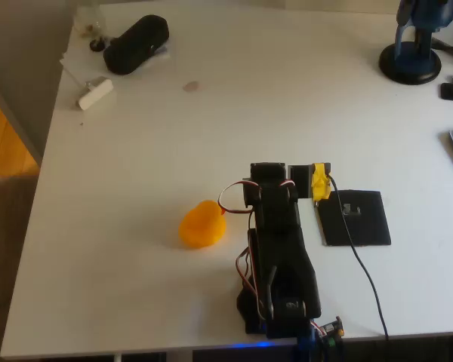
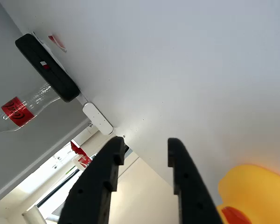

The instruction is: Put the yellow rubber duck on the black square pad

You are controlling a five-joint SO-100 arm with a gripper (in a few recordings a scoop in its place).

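In the overhead view the yellow rubber duck (image 1: 202, 224) sits on the white table, just left of the folded black arm (image 1: 279, 249). The black square pad (image 1: 355, 219) lies flat to the right of the arm, with a black cable crossing its left part. The wrist view shows my gripper (image 2: 144, 151) nearly shut, its two black fingers a little apart with nothing between them. The duck (image 2: 254, 193) shows at the lower right of that view, beside the right finger and outside the jaws.
A dark oblong pouch (image 1: 136, 44) and a small white block (image 1: 95, 92) lie at the table's far left corner. A clear bottle with a red label (image 2: 18, 112) is beside the pouch (image 2: 46, 67). A blue stand (image 1: 413, 56) occupies the far right.
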